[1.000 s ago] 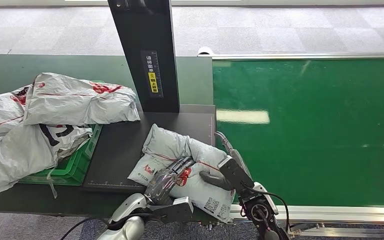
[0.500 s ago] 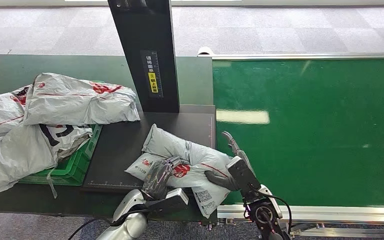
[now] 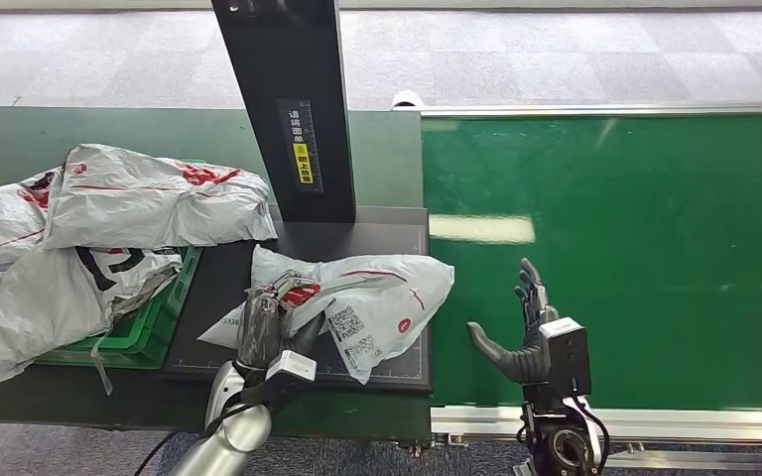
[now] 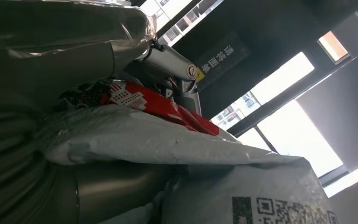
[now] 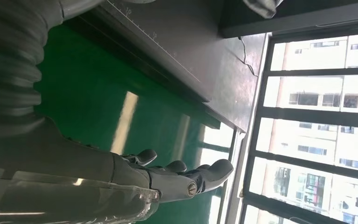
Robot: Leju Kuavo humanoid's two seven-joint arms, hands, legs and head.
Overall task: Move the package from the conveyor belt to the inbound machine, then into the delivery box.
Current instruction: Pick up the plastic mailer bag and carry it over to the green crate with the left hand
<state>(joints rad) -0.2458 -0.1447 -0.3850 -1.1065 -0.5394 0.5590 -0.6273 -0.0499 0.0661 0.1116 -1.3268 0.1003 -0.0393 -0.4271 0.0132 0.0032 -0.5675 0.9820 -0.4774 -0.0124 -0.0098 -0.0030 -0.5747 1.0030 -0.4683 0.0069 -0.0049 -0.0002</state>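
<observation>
Package: white plastic mail bag [image 3: 357, 302] with red print and a code label, held up above the dark platform of the inbound machine [image 3: 397, 233], just in front of the black upright post [image 3: 293, 99]. I see its right end reaching the platform's edge next to the belt.
Left hand: my left hand [image 3: 263, 322] grips the bag's left end, fingers wrapped over the crumpled plastic. In the left wrist view the bag [image 4: 168, 140] is pressed against the hand, red print and code label close up.
Right hand: my right hand [image 3: 526, 332] hovers over the green conveyor belt [image 3: 635, 248], holding nothing, fingers straight and spread, thumb out toward the bag. It is clear of the bag. The right wrist view shows the fingers [image 5: 186, 175] stretched above the belt.
Delivery box: green crate [image 3: 144, 332] on the table [image 3: 20, 144] left of the machine, heaped with other white bags [image 3: 109, 218] that spill over its rim.
Belt: green and glossy, with a pale light reflection near the machine.
Background: grey tiled floor beyond the table.
</observation>
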